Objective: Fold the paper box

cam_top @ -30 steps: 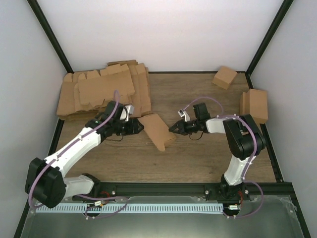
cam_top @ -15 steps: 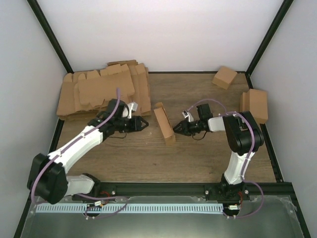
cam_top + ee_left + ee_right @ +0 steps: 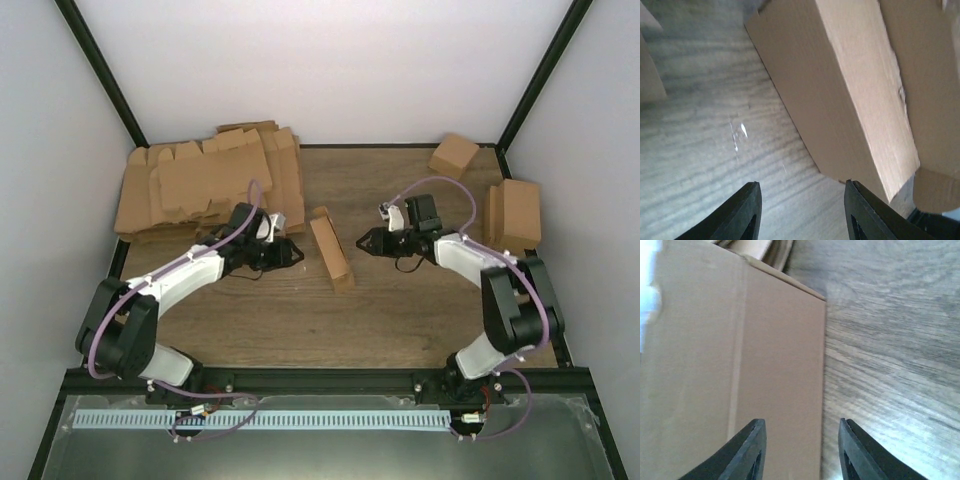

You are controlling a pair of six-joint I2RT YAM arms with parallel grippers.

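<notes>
The paper box [image 3: 330,248] is a folded, narrow brown cardboard box standing on the wooden table between the two grippers. It also fills the top of the left wrist view [image 3: 850,85] and the left of the right wrist view [image 3: 740,365]. My left gripper [image 3: 292,252] is open and empty just left of the box, not touching it; its fingertips [image 3: 752,192] frame bare table. My right gripper [image 3: 366,243] is open and empty just right of the box, a short gap away.
A pile of flat brown blanks [image 3: 205,185] lies at the back left. A small cube-like brown box [image 3: 453,155] sits at the back right, and folded boxes [image 3: 515,212] stand by the right wall. Black frame rails edge the table.
The box went from leaning open between both grippers to standing free on the table with its end flaps still open. The right gripper opened and drew back; the right arm swung outward.
</notes>
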